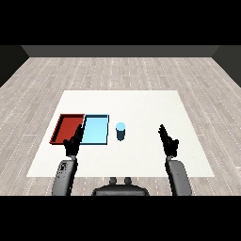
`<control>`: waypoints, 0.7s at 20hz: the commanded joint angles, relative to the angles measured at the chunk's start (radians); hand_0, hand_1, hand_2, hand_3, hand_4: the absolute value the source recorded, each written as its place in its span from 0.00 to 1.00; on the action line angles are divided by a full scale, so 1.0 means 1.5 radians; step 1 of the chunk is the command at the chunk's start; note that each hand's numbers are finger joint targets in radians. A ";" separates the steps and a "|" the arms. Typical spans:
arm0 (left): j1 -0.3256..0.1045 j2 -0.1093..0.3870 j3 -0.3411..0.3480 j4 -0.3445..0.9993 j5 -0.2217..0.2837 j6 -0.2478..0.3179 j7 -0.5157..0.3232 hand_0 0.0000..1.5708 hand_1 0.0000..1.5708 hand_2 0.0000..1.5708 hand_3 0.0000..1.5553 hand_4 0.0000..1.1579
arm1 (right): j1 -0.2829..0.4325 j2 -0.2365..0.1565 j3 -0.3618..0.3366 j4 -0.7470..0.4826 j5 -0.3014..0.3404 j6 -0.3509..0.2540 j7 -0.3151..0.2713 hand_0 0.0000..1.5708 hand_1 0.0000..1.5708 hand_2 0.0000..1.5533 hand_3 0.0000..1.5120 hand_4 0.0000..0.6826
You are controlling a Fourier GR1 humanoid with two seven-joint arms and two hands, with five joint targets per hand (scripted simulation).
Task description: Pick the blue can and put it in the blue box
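Head view, looking down and forward across the white bench; the bench stands on a grey plank floor.

Trays: red tray and blue tray lie side by side at the bench's left part, long edges touching or nearly so; red is the outer one, blue the one nearer the centre; both show bare floors.

Can: the blue can stands upright on the bench, just beside the blue tray's right edge and outside it; its light top faces up; nothing touches it.

Left hand: raised at the end of the grey left forearm, fingers straight and pointing forward, holding nothing; in this view it overlaps the near edges of the two trays at the seam between them; whether it touches them cannot be told.

Right hand: raised at the end of the grey right forearm, fingers extended forward and relaxed, holding nothing; it is over bare bench, well apart from the can and to its right.

Relation: the can lies between the two hands, nearer the left one; the blue tray lies between the can and the red tray.
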 commanded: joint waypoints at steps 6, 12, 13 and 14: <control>-0.043 -0.007 -0.015 0.035 -0.018 -0.012 0.010 0.00 0.00 0.00 0.00 0.00 | -0.132 0.078 0.073 0.058 0.079 -0.126 0.029 0.00 0.00 0.00 0.00 0.00; 0.012 -0.026 0.041 -0.040 0.082 -0.070 -0.284 0.00 0.00 0.00 0.00 0.00 | -0.197 0.080 0.072 0.103 -0.068 -0.062 -0.174 0.00 0.00 0.00 0.00 0.00; 0.005 -0.052 0.023 -0.003 0.067 -0.061 -0.312 0.00 0.00 0.00 0.00 0.00 | -0.146 0.080 0.113 0.045 -0.082 -0.077 -0.163 0.00 0.00 0.00 0.00 0.00; -0.006 -0.050 0.025 -0.016 0.075 -0.062 -0.292 0.00 0.00 0.00 0.00 0.00 | -0.169 0.080 0.113 0.115 -0.072 -0.080 -0.221 0.00 0.00 0.00 0.00 0.00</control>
